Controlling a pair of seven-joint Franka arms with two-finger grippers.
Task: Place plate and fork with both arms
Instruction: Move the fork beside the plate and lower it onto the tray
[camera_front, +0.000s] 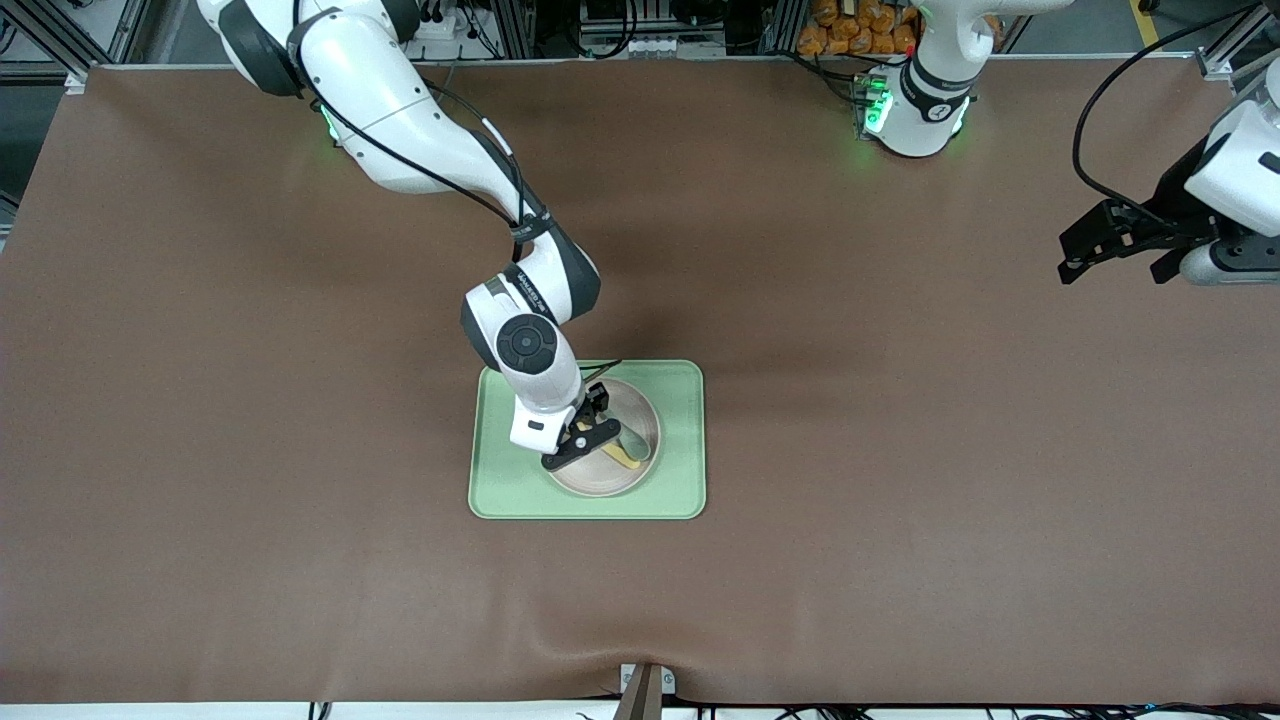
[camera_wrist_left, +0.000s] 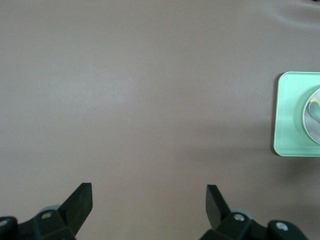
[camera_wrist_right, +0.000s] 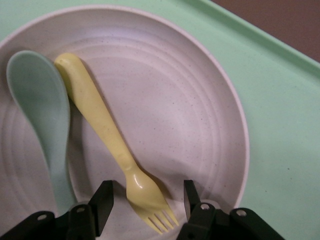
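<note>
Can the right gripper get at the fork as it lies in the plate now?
Probably yes. The right gripper hangs just over the plate, fingers apart on either side of the fork near its tines. The spoon lies beside the fork's handle end, not between the fingers.

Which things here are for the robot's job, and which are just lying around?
For the job:
- plate, on the tray
- fork, lying in the plate
- right gripper, fingers either side of the fork's head
- left gripper, open, waiting over bare table

Just there:
- spoon, in the plate beside the fork
- tray
</note>
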